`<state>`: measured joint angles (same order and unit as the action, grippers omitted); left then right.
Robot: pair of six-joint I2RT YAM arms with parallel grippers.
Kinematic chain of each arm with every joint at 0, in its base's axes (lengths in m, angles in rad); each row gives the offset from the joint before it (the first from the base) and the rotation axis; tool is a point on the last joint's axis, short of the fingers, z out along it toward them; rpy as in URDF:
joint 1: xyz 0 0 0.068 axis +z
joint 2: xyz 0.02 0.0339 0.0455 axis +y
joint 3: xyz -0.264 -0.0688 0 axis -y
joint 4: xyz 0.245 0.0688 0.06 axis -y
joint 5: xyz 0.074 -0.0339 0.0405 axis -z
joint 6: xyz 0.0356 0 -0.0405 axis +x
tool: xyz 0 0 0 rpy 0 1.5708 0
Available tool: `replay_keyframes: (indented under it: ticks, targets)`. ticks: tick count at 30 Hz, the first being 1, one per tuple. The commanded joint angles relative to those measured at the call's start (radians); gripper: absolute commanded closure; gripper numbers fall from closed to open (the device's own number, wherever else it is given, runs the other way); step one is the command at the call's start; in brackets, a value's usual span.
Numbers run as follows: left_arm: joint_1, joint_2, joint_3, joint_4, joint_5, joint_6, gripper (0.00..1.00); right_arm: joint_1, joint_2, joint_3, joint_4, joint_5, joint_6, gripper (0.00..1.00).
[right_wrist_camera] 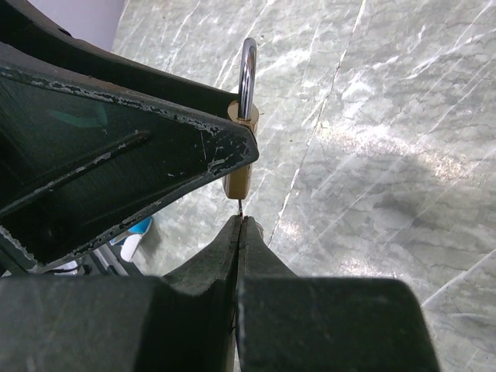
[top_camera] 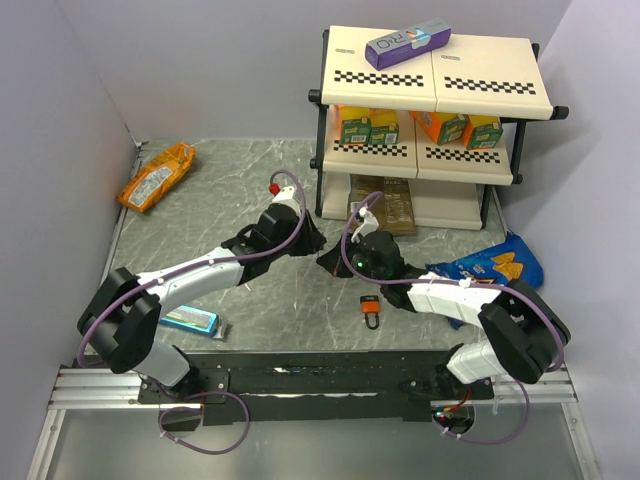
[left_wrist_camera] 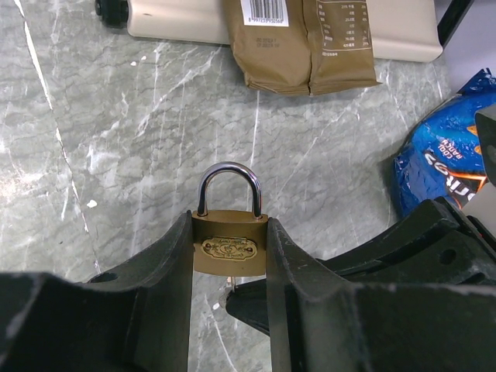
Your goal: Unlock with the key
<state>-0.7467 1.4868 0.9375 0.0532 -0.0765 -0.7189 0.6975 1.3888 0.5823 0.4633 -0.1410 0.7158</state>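
Observation:
My left gripper (left_wrist_camera: 229, 221) is shut on the brass padlock (left_wrist_camera: 229, 248) and holds it by its sides above the table, with the silvery shackle (left_wrist_camera: 229, 182) closed and pointing away. My right gripper (right_wrist_camera: 242, 221) is shut on the key (right_wrist_camera: 241, 206). Its thin metal blade shows, running from the fingertips up into the bottom of the padlock (right_wrist_camera: 237, 183). The blade also shows under the padlock in the left wrist view (left_wrist_camera: 230, 284). The edge of the key's silvery head shows beside the fingertips. In the top view the two grippers (top_camera: 315, 242) (top_camera: 337, 262) meet mid-table.
An orange-red padlock (top_camera: 370, 308) lies just in front of the right gripper. A shelf rack (top_camera: 430, 120) stands at the back with a brown packet (left_wrist_camera: 306, 46) at its foot. A blue chip bag (top_camera: 490, 265) lies right, an orange packet (top_camera: 157, 176) far left, a blue packet (top_camera: 190, 320) near left.

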Motion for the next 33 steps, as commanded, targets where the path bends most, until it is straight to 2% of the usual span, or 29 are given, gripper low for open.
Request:
replay_keyframes:
  ticks: [1, 18, 33]
  targets:
    - [-0.036, -0.025, 0.029, -0.003, 0.069, -0.002, 0.99, -0.024, -0.05, 0.014, 0.117, 0.084, -0.013, 1.0]
    - [-0.052, -0.017, 0.026, 0.023, 0.121, 0.032, 0.99, -0.046, -0.093, 0.007, 0.1, 0.093, -0.045, 1.0]
    - [-0.052, -0.011, 0.05, -0.007, 0.09, 0.067, 0.99, -0.049, -0.145, -0.022, 0.064, 0.106, -0.056, 1.0]
